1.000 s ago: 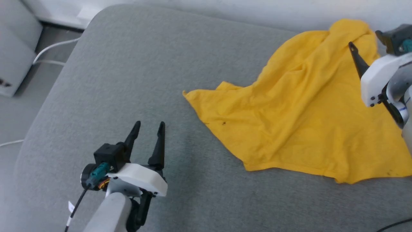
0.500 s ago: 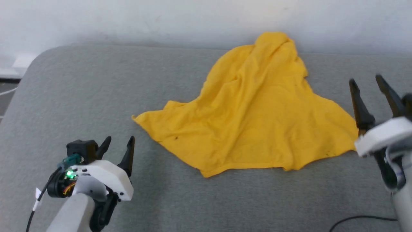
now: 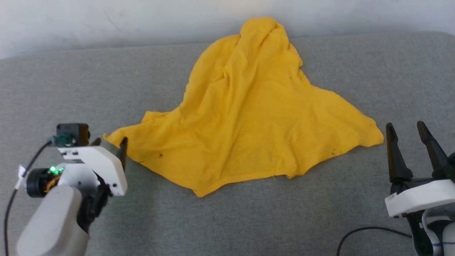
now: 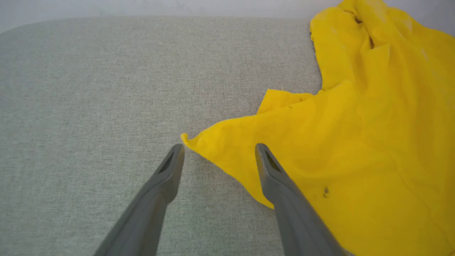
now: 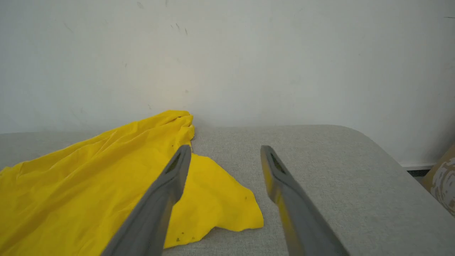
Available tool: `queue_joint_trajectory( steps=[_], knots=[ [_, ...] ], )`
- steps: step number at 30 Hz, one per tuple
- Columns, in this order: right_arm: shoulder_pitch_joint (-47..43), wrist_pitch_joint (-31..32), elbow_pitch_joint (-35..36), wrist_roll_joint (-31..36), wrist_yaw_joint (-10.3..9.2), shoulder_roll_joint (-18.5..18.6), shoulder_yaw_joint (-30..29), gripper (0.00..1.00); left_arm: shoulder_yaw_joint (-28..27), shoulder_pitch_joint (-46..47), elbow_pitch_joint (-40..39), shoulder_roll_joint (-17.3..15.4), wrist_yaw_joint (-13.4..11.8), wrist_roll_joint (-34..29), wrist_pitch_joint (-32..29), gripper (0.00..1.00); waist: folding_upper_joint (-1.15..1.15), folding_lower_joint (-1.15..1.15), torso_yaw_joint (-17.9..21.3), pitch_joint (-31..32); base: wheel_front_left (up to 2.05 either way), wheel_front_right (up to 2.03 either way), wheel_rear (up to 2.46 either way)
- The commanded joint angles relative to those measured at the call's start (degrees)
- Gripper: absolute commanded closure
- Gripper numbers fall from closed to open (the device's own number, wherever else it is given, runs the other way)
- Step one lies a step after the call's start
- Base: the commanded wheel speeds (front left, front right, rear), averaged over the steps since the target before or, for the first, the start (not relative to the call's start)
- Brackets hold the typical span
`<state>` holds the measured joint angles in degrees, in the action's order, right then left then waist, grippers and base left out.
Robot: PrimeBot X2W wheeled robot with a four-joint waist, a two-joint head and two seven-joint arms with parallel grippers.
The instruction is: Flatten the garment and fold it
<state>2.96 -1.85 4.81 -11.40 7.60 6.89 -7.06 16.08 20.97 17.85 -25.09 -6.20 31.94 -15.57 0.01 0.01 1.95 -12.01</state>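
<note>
The left tool (image 4: 219, 147) is at the left, low over the grey worktop (image 3: 71, 89). Its two fingers are apart and hold nothing. The left corner (image 4: 188, 139) of the shirt lies right by its tips, with one finger just past the edge of the cloth.

The yellow shirt (image 3: 249, 124) is in the middle of the worktop. It is not flat. It spreads out wide on the near side and bunches up into a tall heap at the far side, against the white wall (image 3: 106, 21). There are many folds and bumps in it. The side that shows is plain yellow.

The right tool (image 3: 405, 124) is at the right, near the right corner (image 3: 376, 137) of the shirt but not touching it. Its fingers are apart too, and empty.

I think the job is at its start: the flattening step, with both tools getting ready to take a corner. Next, each tool likely has to go down onto its corner and pinch it. Then they would pull apart and toward the near side, so the heap by the wall comes down smooth.
</note>
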Motion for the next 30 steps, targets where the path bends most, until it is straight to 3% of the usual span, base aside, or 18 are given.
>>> queue_joint_trajectory(
  steps=[1,9,14,17,18,19,22,30],
  knots=[
    [-0.5,0.2,0.7,0.4,-0.11,-0.5,0.1,0.00,-0.4,1.4,0.5,-0.7,-0.6,0.0,-1.1,0.00,-0.01,-0.01,2.1,-2.8,0.00,0.00,0.00],
    [0.0,0.5,1.8,1.4,-0.11,-1.8,0.6,0.00,1.0,4.0,2.6,-2.9,-2.2,-0.3,-10.3,0.00,-0.01,-0.01,3.5,-5.3,0.00,0.00,0.00],
    [0.2,0.5,1.7,2.1,-0.11,-2.0,0.6,0.00,1.4,4.1,3.2,-3.5,-2.9,-0.4,-12.3,0.00,-0.01,-0.01,3.7,-6.1,0.00,0.00,0.00],
    [0.3,0.5,1.6,2.3,-0.11,-2.1,0.5,0.00,2.4,3.3,3.9,-3.5,-1.5,0.7,-15.0,0.00,-0.01,-0.01,3.6,-6.7,0.00,0.00,0.00],
    [0.4,0.6,1.5,2.3,-0.11,-2.1,0.5,0.00,2.6,3.1,3.9,-3.5,-1.0,1.1,-15.8,0.78,-0.01,-0.01,3.6,-6.8,0.00,0.00,0.00],
    [0.5,0.9,1.3,2.4,-0.11,-2.1,0.6,0.00,2.9,2.8,3.8,-3.6,-0.4,1.5,-16.3,1.00,-0.01,-0.01,3.5,-6.8,0.00,0.00,0.00],
    [0.5,2.2,0.4,2.5,-0.11,-1.4,0.5,0.00,2.0,2.3,2.5,-3.4,-0.5,1.9,-13.9,1.00,-0.01,-0.01,3.0,-6.6,0.00,0.00,0.00],
    [0.4,11.2,-1.6,2.1,-0.11,3.5,-0.2,0.00,-1.4,-0.6,-4.0,-1.3,-3.2,0.5,1.0,1.00,-0.01,-0.01,-0.6,-3.6,0.00,0.00,0.00]
  ],
)
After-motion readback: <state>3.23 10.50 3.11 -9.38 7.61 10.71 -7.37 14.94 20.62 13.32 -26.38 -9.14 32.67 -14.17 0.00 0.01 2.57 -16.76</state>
